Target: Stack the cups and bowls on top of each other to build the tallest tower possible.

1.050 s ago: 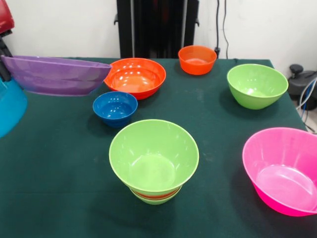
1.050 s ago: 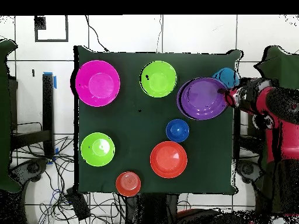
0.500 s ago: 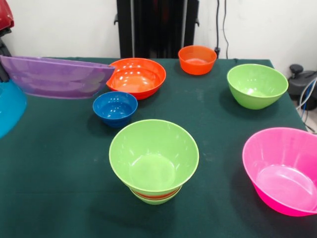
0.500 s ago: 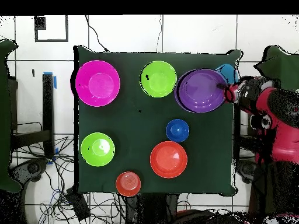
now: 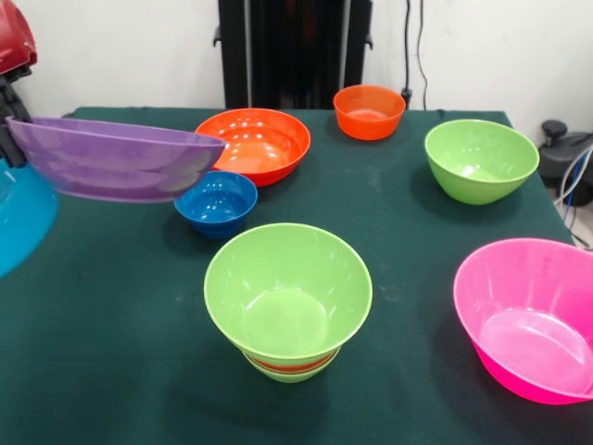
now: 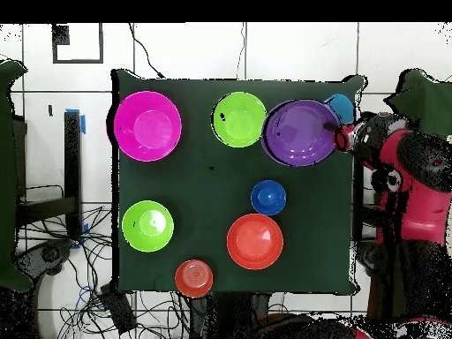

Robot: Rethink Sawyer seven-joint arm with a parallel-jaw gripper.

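Front view, nearest first: the pink bowl (image 5: 528,320) sits at the near right corner of the table (image 5: 120,371). The tower (image 5: 288,298) stands near centre, its wide lime rim open upward over an orange band and a small green base. Behind it to the left is the small blue bowl (image 5: 216,201), then the large orange bowl (image 5: 255,144). A second lime bowl (image 5: 481,159) rests at the right, and the small orange bowl (image 5: 370,110) lies farthest back. At the left edge a large cyan bowl (image 5: 20,218) shows only in part.

The gripper (image 5: 11,120) at far left pinches the purple bowl (image 5: 116,159) by its rim and holds it clear of the cloth, roughly level, mouth up. It overlaps the blue and large orange bowls in this view.

The tower lies to the right of the carried bowl and nearer the camera. In the overhead view the purple bowl (image 6: 303,132) hangs just beside the tower (image 6: 239,119), rims almost touching. By my reading, the bowl must travel sideways until centred over the lime rim, then lower.
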